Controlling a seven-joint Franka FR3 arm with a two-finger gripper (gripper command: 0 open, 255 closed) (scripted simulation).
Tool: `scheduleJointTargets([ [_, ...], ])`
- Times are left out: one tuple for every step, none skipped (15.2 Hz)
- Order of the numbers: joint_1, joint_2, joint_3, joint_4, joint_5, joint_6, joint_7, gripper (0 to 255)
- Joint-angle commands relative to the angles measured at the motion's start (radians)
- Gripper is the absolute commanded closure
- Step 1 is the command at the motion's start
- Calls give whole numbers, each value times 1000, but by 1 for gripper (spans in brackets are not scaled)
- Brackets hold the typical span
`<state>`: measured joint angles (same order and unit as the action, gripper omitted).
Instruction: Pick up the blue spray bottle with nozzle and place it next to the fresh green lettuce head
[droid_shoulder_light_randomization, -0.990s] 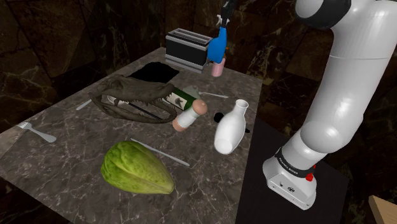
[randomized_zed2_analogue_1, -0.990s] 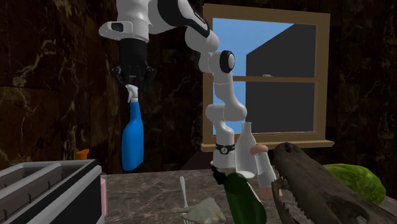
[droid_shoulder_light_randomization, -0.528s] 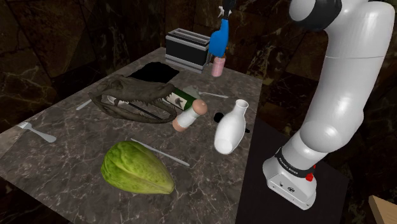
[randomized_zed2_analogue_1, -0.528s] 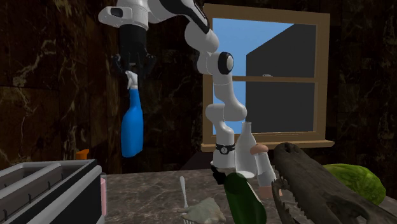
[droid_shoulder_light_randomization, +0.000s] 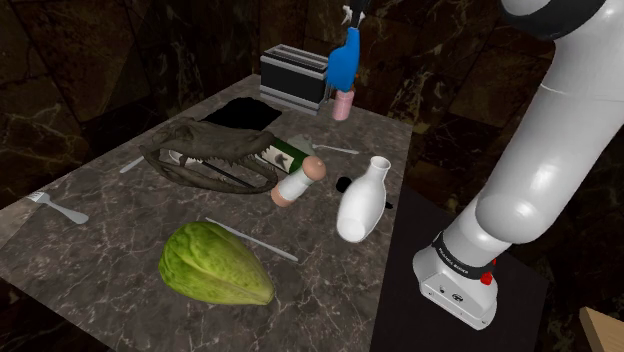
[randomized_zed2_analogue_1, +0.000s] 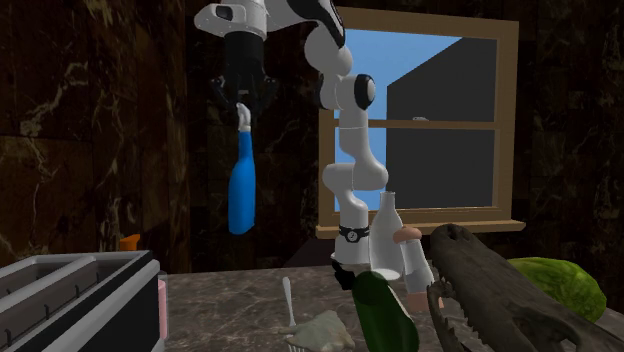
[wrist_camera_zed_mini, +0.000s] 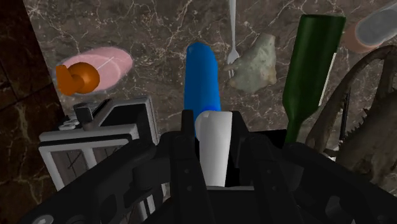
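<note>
Jaws pinch spray bottle (randomized_zed2_analogue_1: 241, 195) by white neck, hanging upright over far end; lettuce (droid_shoulder_light_randomization: 215, 265) sits at near end of worktop (droid_shoulder_light_randomization: 110, 235).

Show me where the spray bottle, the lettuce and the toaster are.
spray bottle (randomized_zed2_analogue_1: 240, 195), second exterior view, on its blue body.
lettuce (droid_shoulder_light_randomization: 215, 265), shoulder view, middle of the head.
toaster (droid_shoulder_light_randomization: 292, 88), shoulder view, on its side wall.
</note>
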<state>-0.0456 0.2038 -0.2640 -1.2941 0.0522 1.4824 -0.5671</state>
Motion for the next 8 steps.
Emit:
scheduleJointTargets([
  [32, -84, 13, -93, -23, 12, 39, 255],
  [45, -119, 21, -131, -32, 17, 59, 255],
  [58, -152, 30, -167, -40, 20, 80, 255],
  [70, -184, 40, -200, -48, 22, 101, 255],
  [81, -215, 50, -231, -55, 23, 122, 255],
  [91, -245, 61, -260, -60, 23, 143, 255],
  [101, -274, 73, -288, -65, 22, 165, 255],
  [111, -301, 85, -313, -69, 20, 186, 255],
])
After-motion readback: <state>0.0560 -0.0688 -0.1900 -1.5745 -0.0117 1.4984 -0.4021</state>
